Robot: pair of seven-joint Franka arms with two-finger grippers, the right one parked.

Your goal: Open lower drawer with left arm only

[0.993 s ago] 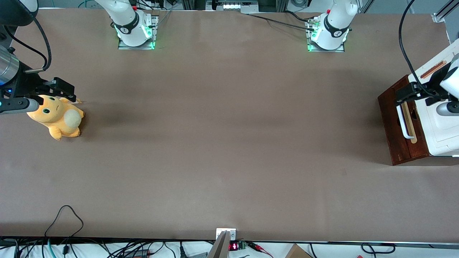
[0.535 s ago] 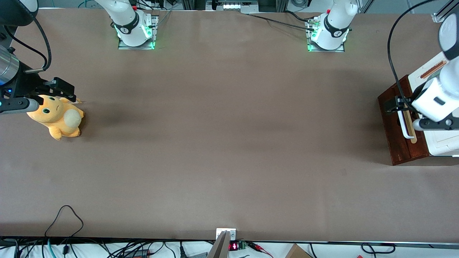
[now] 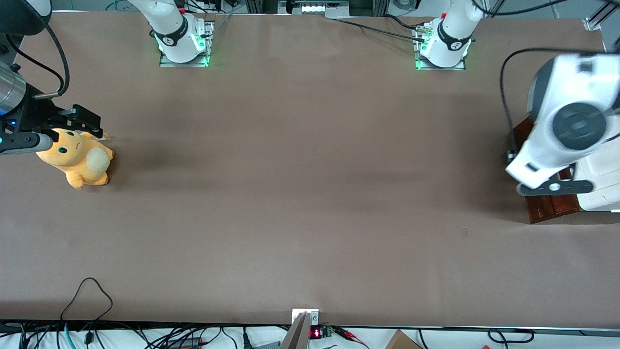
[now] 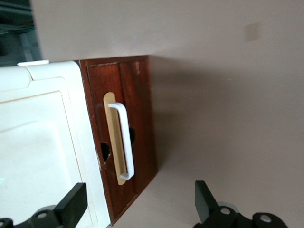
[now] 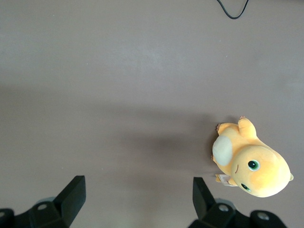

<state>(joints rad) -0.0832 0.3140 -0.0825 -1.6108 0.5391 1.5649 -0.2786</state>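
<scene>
The lower drawer [image 4: 137,123] is a dark red-brown front with a white bar handle [image 4: 124,140] on a pale wood strip. It sits under the white box top [image 4: 38,142] at the working arm's end of the table. My left gripper [image 4: 140,194] hovers open in front of the drawer, its black fingers [image 4: 76,202] wide apart and clear of the handle. In the front view the left arm [image 3: 566,126] covers the handle and the gripper. Only a corner of the drawer [image 3: 552,206] shows there.
An orange plush toy [image 3: 77,157] lies toward the parked arm's end of the table, also in the right wrist view as the plush toy [image 5: 251,164]. A black cable loop [image 3: 89,295] lies near the table's front edge. The arm bases [image 3: 441,43] stand at the back.
The left arm has come down and swung nearer to the front camera. Its white wrist now covers the handle and most of the drawer, which showed before with the gripper at the handle's end.
</scene>
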